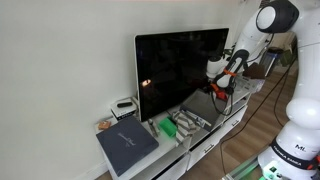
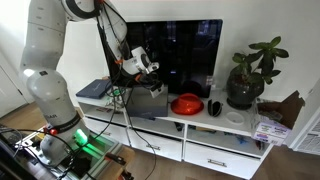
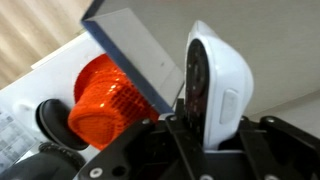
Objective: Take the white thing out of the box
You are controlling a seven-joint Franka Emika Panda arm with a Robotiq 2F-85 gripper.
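So right now I've got the fingers (image 3: 178,135) clamped on the white thing (image 3: 215,85), a rounded plastic gadget standing upright between them in the wrist view. It's up in the air in front of the TV (image 1: 180,65), above the box (image 1: 197,108) and apart from it as far as I can tell. The box's grey lid panel (image 3: 135,55) shows just beside it. Further along the table (image 2: 200,122) sit an orange dome-shaped thing (image 2: 187,104) and a potted plant (image 2: 250,75).
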